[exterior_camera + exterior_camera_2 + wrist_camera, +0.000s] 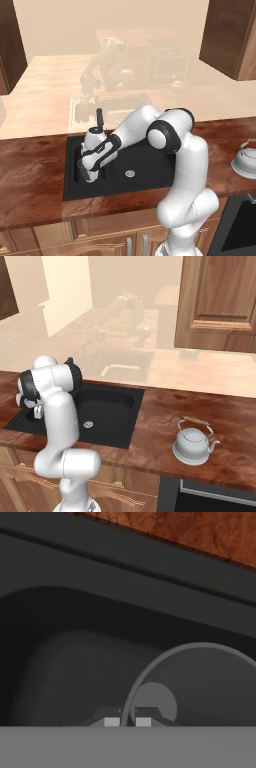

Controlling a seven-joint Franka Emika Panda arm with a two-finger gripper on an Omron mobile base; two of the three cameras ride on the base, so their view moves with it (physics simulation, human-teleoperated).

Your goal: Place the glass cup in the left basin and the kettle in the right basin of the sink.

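Note:
My gripper (pixel 89 174) reaches down into the left basin (pixel 79 150), the narrow one of the black sink (pixel 70 192). It is shut on the rim of the glass cup (pixel 81 169), which hangs upright low in that basin. In the hand view the cup's rim (pixel 200 645) curves up from between my two fingertips (pixel 127 722), one finger inside and one outside. The cup's round bottom (pixel 152 704) shows through the glass. The wider right basin (pixel 145 162) holds only its drain (pixel 130 174). The silvery kettle (pixel 245 160) (pixel 192 445) stands on the wood counter, far right of the sink.
A slim black faucet (pixel 99 119) rises behind the divider, close to my forearm. The dark wood counter (pixel 165 406) runs around the sink. A dark appliance front (pixel 240 225) sits below the counter at the right.

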